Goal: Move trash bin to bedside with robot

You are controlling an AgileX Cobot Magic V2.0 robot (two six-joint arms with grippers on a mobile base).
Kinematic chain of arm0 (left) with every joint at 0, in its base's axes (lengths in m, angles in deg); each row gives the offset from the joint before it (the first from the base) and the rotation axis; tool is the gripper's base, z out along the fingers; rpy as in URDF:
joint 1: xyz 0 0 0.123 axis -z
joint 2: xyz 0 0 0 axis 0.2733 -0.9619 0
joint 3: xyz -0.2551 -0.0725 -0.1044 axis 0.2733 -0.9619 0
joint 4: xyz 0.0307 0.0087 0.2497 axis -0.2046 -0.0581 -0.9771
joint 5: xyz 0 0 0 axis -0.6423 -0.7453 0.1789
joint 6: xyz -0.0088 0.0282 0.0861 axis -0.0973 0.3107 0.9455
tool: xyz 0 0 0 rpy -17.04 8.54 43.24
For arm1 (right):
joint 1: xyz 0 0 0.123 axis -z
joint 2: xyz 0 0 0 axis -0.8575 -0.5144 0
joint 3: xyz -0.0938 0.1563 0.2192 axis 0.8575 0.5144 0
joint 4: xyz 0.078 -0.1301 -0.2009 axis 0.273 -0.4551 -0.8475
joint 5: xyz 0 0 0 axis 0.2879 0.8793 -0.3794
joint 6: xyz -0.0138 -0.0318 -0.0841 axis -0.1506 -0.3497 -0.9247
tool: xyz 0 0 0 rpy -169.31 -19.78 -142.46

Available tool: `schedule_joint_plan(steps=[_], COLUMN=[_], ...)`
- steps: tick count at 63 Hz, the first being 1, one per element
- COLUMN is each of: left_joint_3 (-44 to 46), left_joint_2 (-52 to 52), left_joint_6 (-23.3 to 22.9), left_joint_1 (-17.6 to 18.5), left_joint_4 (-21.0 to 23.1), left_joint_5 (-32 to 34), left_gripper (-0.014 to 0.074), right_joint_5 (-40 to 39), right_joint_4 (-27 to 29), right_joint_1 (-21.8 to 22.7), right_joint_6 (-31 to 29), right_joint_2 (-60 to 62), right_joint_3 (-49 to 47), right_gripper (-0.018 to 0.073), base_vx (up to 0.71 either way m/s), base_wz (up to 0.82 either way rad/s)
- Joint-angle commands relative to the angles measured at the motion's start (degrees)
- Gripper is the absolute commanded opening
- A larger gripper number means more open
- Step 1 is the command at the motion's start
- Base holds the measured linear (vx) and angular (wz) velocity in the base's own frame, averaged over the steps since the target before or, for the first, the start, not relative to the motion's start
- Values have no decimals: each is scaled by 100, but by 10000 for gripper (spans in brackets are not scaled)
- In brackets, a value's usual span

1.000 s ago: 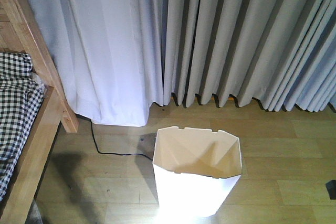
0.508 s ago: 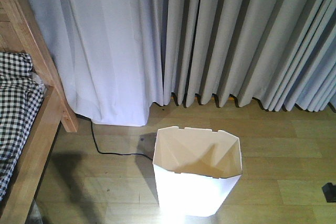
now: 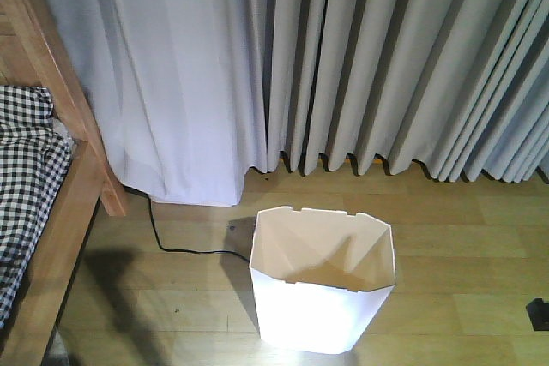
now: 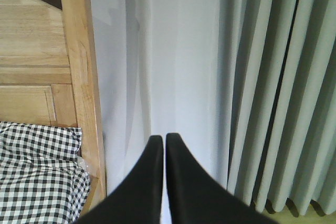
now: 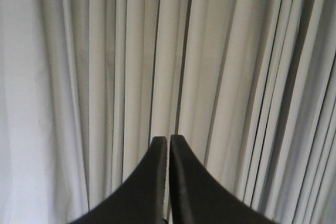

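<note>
Curtains, floor and a stray cable

Pale grey pleated curtains (image 3: 386, 66) hang to the wooden plank floor (image 3: 463, 237), with a whiter sheer panel (image 3: 171, 83) at their left. A thin black cable (image 3: 167, 242) trails from under the sheer panel across the planks. A small dark object (image 3: 540, 313) sits at the right edge.

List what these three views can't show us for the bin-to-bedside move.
- Trash bin: front view only; its base is visible near the bottom edge, and neither wrist view shows it.
- Bed: cut off by the left edge in the front and left wrist views.
- Dark object: clipped by the right edge, unidentifiable.
- Left end effector and right end effector: absent from the front view.
</note>
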Motion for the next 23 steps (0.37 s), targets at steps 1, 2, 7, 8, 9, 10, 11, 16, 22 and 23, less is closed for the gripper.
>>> schedule_joint_plan(steps=[1,2,7,8,9,10,11,16,22,23], left_joint_3=[-158,-158,-158,-158,-158,-158,-158,-158,-158,-158], left_joint_2=[55,55,55,55,55,55,55,55,55,55], left_joint_6=[-53,-53,-53,-53,-53,-53,-53,-53,-53,-53], left_joint_1=[18,18,18,18,18,18,18,18,18,18], left_joint_4=[50,50,50,50,50,50,50,50,50,50], left_joint_5=[410,410,410,410,410,410,410,410,410,410], left_gripper=[-6,-6,-6,-6,-6,-6,-6,-6,-6,-6], right_joint_5=[-394,-394,-394,-394,-394,-394,-394,-394,-395,-395], right_joint_4=[-70,-70,-70,-70,-70,-70,-70,-70,-70,-70], right_joint_1=[8,8,8,8,8,8,8,8,8,8], right_joint_6=[-18,-18,-18,-18,-18,-18,-18,-18,-24,-24], right_joint_2=[77,77,77,77,77,77,77,77,77,77], right_joint_3=[107,107,107,107,107,107,107,107,107,107], right_gripper=[-11,-11,-11,-11,-11,-11,-11,-11,-11,-11], base_vx=[0,0,0,0,0,0,0,0,0,0], base_wz=[0,0,0,0,0,0,0,0,0,0])
